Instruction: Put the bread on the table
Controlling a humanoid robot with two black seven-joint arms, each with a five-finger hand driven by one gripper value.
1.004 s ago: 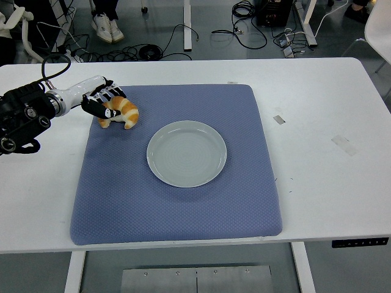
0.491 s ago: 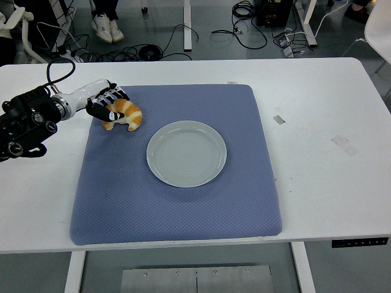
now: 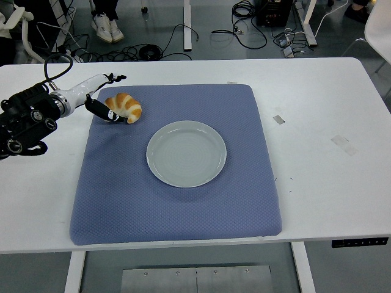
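One golden bread (image 3: pixel 124 107) (crescent-shaped, paler stripes) lies on the mat (image 3: pixel 177 201).

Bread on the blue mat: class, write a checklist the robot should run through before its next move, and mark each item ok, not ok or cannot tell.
1. Bread is resting on a surface, not held up: ok, it lies on the blue mat near its far left corner.
2. Left robot hand has let go: ok, fingers are spread, though the thumb lies close against the bread.
3. Bread is clear of the plate: ok, a gap of mat separates them.
4. Plate is empty: ok.
5. Bread sits directly on the white table: not ok, the mat is under it.
6. Right arm position: cannot tell, it is out of view.
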